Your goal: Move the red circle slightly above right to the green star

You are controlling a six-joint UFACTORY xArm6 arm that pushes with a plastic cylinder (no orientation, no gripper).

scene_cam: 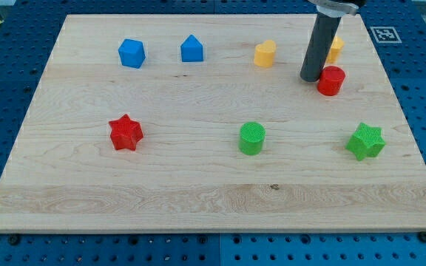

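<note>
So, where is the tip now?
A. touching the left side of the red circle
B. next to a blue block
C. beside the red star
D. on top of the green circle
A: my tip sits right at the left side of the red circle, apparently touching it, far from the other blocks named.

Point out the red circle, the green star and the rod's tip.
red circle [332, 80], camera view, on its front side wall.
green star [365, 140], camera view, on the middle of its top face.
my tip [310, 77], camera view, on the rod's very end, beside the red circle's left.
</note>
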